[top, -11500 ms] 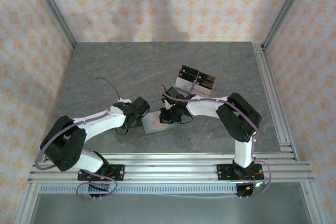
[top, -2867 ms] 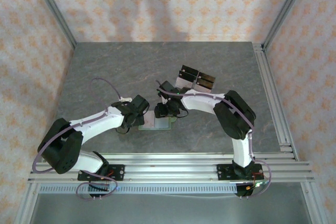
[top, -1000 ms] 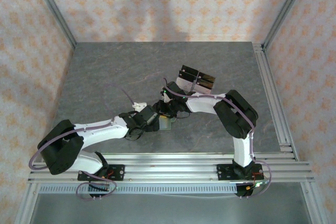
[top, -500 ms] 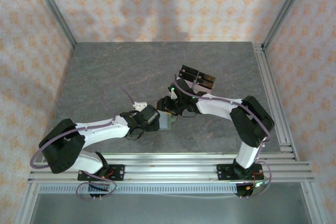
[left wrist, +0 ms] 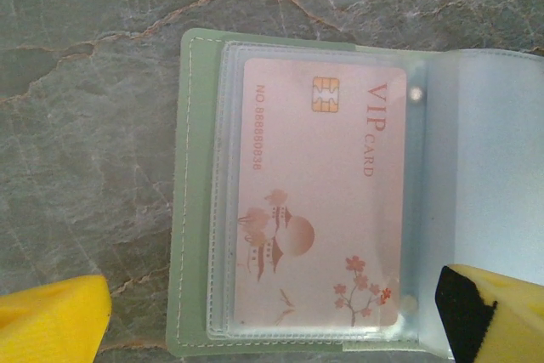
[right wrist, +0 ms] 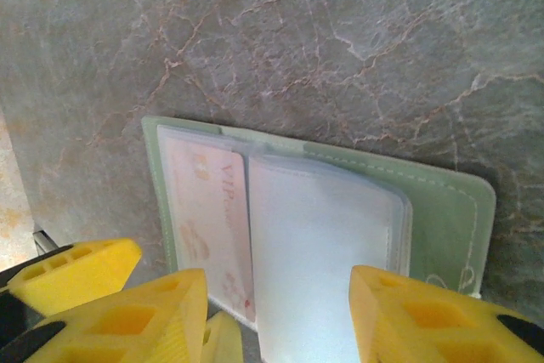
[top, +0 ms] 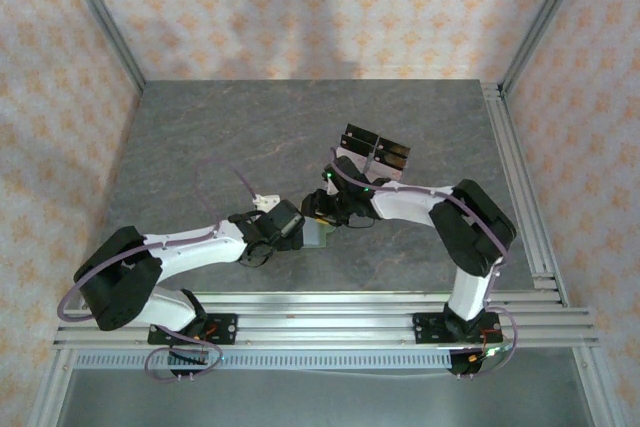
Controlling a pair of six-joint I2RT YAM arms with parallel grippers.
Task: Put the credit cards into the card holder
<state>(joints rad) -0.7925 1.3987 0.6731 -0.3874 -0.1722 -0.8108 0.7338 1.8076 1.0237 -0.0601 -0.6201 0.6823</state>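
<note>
The card holder (left wrist: 194, 210) lies open on the stone table, a sage-green wallet with clear sleeves. One pale pink credit card (left wrist: 323, 193) marked VIP sits inside its left sleeve. My left gripper (left wrist: 272, 316) hovers open over that card, one yellow finger at each side. In the right wrist view the card holder (right wrist: 442, 210) has its clear sleeve pages (right wrist: 323, 252) raised between the fingers of my right gripper (right wrist: 279, 312), whose jaws stand apart, gripping nothing. From above, both grippers meet over the card holder (top: 318, 236) at mid-table.
A clear acrylic rack with black pieces (top: 375, 150) stands just behind the right gripper. A yellow finger of the left gripper (right wrist: 76, 274) shows beside the right fingers. Aluminium rails (top: 520, 177) run along the right and near table edges.
The right arm's elbow has swung out to the right while its gripper stayed at the wallet. The left arm has moved to the right.
</note>
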